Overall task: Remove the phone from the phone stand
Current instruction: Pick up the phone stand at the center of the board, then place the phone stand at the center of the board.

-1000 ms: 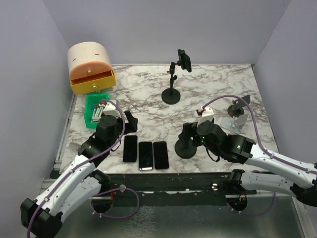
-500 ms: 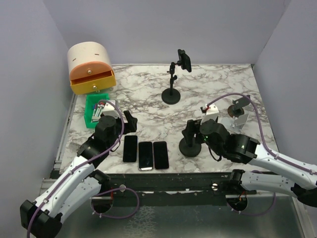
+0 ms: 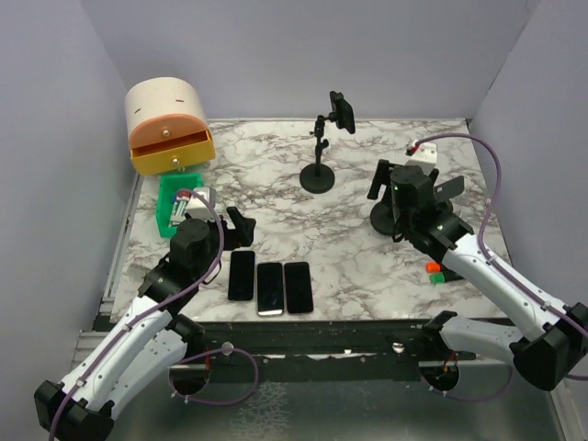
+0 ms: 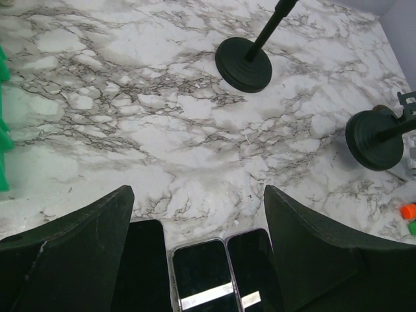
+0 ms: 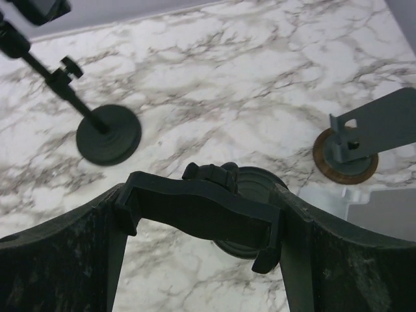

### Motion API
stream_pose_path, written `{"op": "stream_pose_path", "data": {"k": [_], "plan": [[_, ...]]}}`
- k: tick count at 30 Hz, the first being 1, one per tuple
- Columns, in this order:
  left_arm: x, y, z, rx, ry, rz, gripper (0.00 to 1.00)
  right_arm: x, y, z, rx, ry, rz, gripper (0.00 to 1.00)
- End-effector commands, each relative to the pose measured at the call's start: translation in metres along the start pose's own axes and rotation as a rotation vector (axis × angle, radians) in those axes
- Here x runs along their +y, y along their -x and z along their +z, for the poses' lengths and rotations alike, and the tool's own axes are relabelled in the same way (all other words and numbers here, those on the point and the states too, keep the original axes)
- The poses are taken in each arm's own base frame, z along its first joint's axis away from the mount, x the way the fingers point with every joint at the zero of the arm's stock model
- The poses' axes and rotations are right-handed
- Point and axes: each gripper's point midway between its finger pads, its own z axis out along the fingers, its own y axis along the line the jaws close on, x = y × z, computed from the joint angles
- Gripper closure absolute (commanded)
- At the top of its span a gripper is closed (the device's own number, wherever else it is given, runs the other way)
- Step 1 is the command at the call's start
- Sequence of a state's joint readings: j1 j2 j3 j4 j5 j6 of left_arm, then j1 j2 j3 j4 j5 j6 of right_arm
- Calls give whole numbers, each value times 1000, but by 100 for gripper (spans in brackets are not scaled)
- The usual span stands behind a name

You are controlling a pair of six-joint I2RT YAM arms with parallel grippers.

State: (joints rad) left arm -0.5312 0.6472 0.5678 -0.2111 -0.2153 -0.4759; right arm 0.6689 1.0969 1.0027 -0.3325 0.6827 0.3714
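In the right wrist view the phone (image 5: 38,8) stand's clamp is cut off at the top corner, just a dark shape on a tilted arm. From overhead it shows whole, empty, at the top of the phone stand (image 3: 318,176) at the back of the desk (image 3: 276,179). Right of that stand, the right hand (image 3: 382,186) has its fingers closed on the black clamp bar (image 5: 195,211) of a second stand (image 3: 381,219). The bar mostly hides that stand's round foot, and I cannot tell whether the foot touches the desk. A grey metal bracket (image 5: 376,123) runs out of frame further right. In front and left of the phone stand, the left hand (image 4: 198,195) hangs spread wide, gripping nothing, its fingers cutting off three flat phones (image 4: 201,276)

A second ago the right hand and second stand were nearer the front edge; now they sit further back and right, uncovering small orange and green blocks (image 3: 434,271). The left hand has barely shifted

Both stands are matte black, with a domed disc foot; the desk is white marble with grey veins
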Motion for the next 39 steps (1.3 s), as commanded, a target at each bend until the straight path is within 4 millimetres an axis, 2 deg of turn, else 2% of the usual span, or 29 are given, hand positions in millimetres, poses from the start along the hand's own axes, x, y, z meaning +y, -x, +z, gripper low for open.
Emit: {"op": "stream_pose_path", "data": {"k": [1, 3, 9, 15, 19, 23, 27, 29, 33, 35, 39], "plan": [[-11, 1, -3, -9, -66, -28, 18, -7, 60, 25, -210, 5, 135, 56], [-12, 3, -5, -16, -74, -28, 18, -11, 76, 42, -243, -14, 175, 57], [-18, 7, -10, -33, -110, -32, 18, -30, 102, 106, -275, -119, 174, 57], [-20, 10, -10, -46, -122, -26, 19, -67, 107, 168, -259, -204, 163, 58], [-19, 8, -6, -38, -115, -21, 20, -93, 104, 197, -224, -270, 141, 58], [-19, 7, 0, -36, -110, -20, 20, -125, 98, 206, -201, -328, 152, 58], [-28, 13, 12, -55, -135, -15, 20, -136, 84, 210, -158, -335, 140, 54], [-38, 17, 24, -69, -168, -18, 20, -136, 76, 211, -141, -324, 143, 44], [-57, 25, 55, -77, -220, 1, 16, -135, 60, 212, -101, -314, 160, 18], [-65, 32, 68, -91, -235, 10, 14, -135, 58, 210, -98, -310, 171, 11], [-76, 48, 95, -131, -238, 52, 11, -131, 65, 201, -112, -287, 182, 5]]}}
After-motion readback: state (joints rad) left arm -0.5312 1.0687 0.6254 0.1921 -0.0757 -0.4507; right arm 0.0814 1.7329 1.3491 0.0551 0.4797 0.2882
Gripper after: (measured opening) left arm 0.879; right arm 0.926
